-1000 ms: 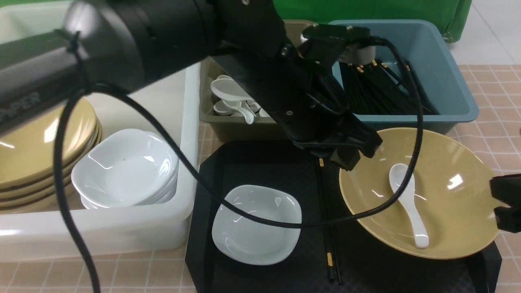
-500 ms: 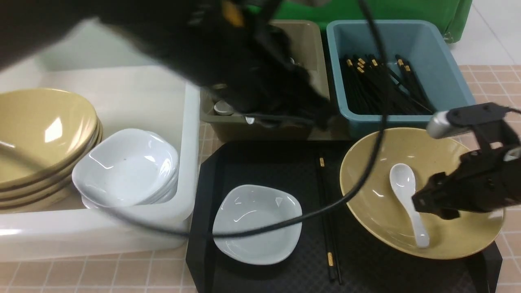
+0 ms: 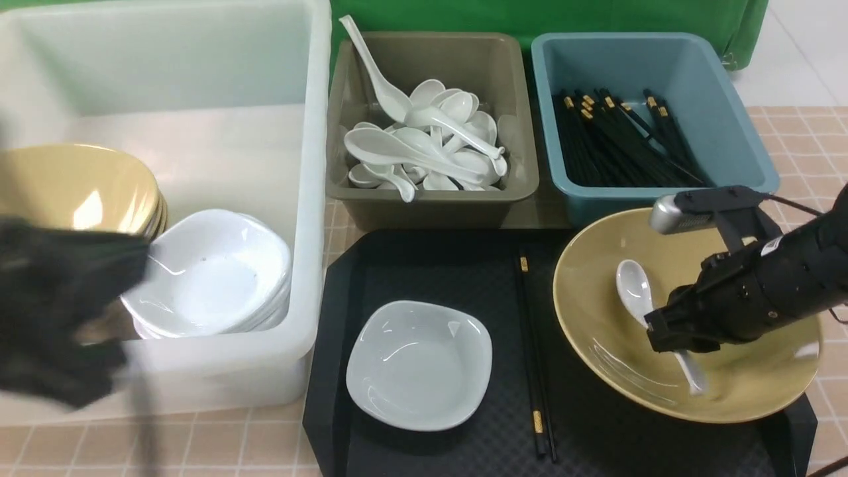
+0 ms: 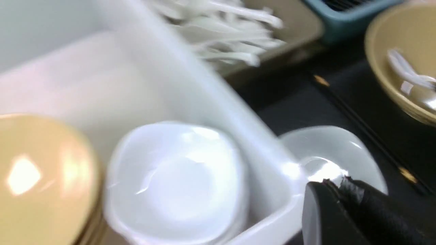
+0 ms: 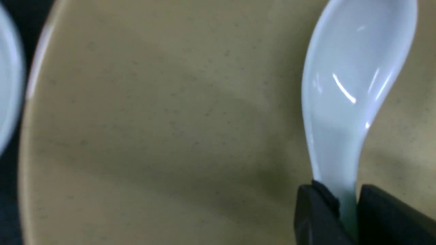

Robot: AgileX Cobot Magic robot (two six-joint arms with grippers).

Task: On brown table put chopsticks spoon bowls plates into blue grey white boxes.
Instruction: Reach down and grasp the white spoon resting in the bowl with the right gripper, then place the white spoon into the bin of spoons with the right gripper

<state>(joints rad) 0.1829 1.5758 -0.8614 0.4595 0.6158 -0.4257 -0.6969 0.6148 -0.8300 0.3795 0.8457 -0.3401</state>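
Here my right gripper (image 5: 347,204) pinches the spoon (image 3: 631,286) by its handle, inside the bowl (image 3: 742,391) at the front view's lower right. My left gripper (image 4: 335,186), blurred at the left edge by the white box (image 3: 311,199), has its jaws together.

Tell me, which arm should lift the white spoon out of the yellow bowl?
The right arm: its fingers clasp the glossy white ceramic spoon inside the mustard-yellow round bowl. The left arm is away by the translucent white tub.
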